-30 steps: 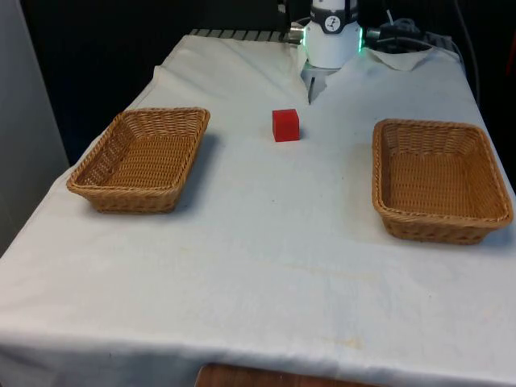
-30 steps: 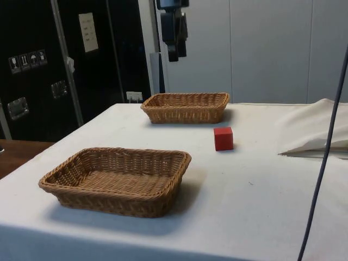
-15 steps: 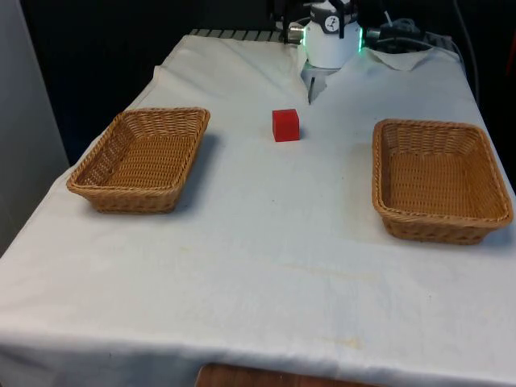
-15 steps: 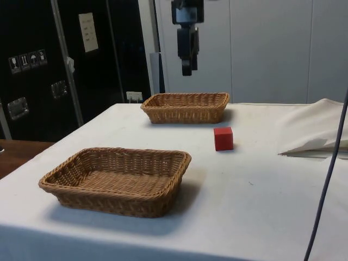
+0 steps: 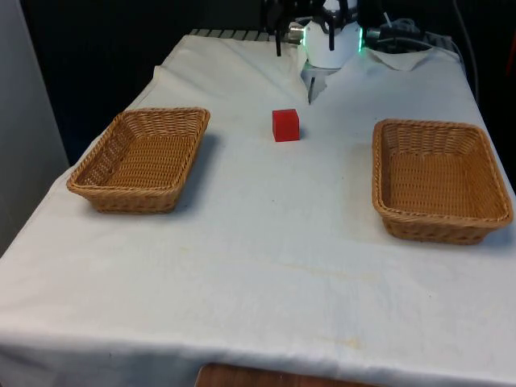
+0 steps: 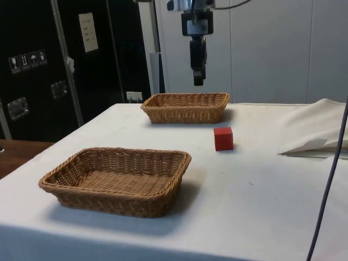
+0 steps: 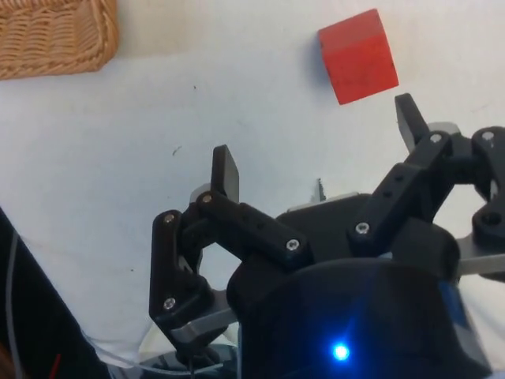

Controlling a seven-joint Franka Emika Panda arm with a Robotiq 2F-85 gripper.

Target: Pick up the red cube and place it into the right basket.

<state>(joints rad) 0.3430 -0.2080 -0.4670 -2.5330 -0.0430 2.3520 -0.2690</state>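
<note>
I see the red cube (image 5: 285,125) resting on the white cloth (image 5: 266,242) where it sat a second ago, between the two wicker baskets and nearer the far end of the table. It has not shifted in either fixed view. In the side view it (image 6: 223,138) stands just in front of the far basket.

The right basket (image 5: 439,179), at the front view's right, holds nothing, and the left basket (image 5: 141,157) likewise; both lie where they were.

What has changed is the gripper (image 6: 198,80). In the side view it has travelled across toward the cube's side and come down a little, and it now hangs well above the far basket's rim, pointing down. At the top of the front view a dark part of it has come into sight beside the robot's base.

From the wrist I see the fingers (image 7: 226,171) spread wide with bare cloth between them, the cube (image 7: 357,56) lying beyond the tips, untouched, and a basket corner (image 7: 55,35) off to one side.
</note>
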